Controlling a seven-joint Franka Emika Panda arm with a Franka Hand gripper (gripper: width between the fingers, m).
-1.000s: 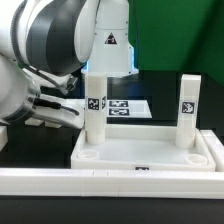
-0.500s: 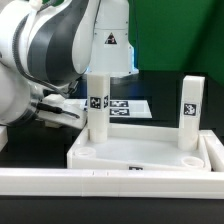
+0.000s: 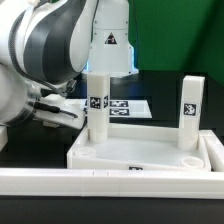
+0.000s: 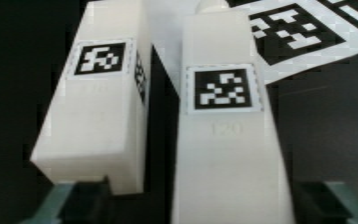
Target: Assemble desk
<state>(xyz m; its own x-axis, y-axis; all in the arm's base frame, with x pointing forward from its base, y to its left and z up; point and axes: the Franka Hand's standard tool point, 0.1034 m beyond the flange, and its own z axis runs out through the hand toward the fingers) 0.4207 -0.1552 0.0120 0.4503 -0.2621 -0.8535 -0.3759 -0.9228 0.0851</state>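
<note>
- The gripper (image 4: 202,200) hangs over two loose parts of the desk that lie side by side. One leg (image 4: 229,130) runs straight out from the gap between the jaws, and the neighbour leg (image 4: 101,100) lies just beside it, in line with one of the fingers (image 4: 78,200).
- The jaws stand partly apart, one at each side. I cannot tell whether they already press on a leg.
- Both legs look like stiff, hollow white plastic, so probably light and not fragile. The smooth faces may slip under a weak squeeze.
- A good hold, I think, is across the two long flat sides near the middle, below the tag, so the block does not swing.
- The risk is the narrow gap between the legs: a finger could land on the neighbour leg or push it away.
- Beyond the jaws lies the marker board (image 4: 309,30).
- The desk top (image 3: 140,152) sits apart from the jaws, with two upright legs (image 3: 97,105) (image 3: 188,108) already standing in its corners.
</note>
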